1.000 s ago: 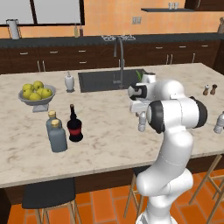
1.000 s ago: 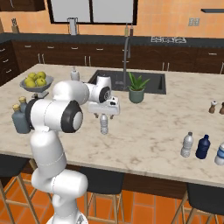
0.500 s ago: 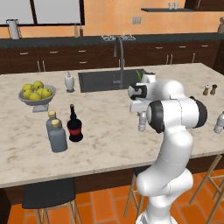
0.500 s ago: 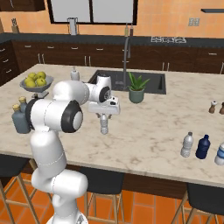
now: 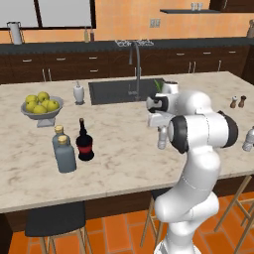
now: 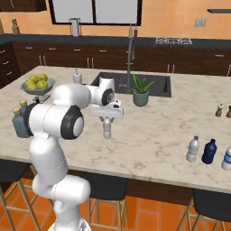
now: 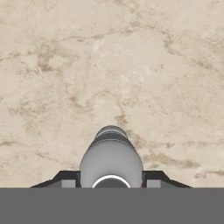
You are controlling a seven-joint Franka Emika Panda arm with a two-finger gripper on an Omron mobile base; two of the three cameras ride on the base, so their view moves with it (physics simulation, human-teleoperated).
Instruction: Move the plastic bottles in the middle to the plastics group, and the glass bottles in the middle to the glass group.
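A pale plastic bottle with a light cap stands upright mid-counter, also seen as plastic bottle and from above as plastic bottle. My gripper comes down over its top and is shut on it; the fingertips press against both sides. The dark glass bottle with a red band stands beside the glass group, two grey-blue cork-topped bottles at the counter's left. The plastics group stands near the front right edge, beside a dark blue bottle.
A bowl of yellow fruit and a white soap dispenser stand at the back left. The sink with its tap and a potted plant lie behind the gripper. Salt and pepper shakers are far right.
The hand has hardly moved; its fingers have closed on the pale bottle. The bottle itself has hardly moved.
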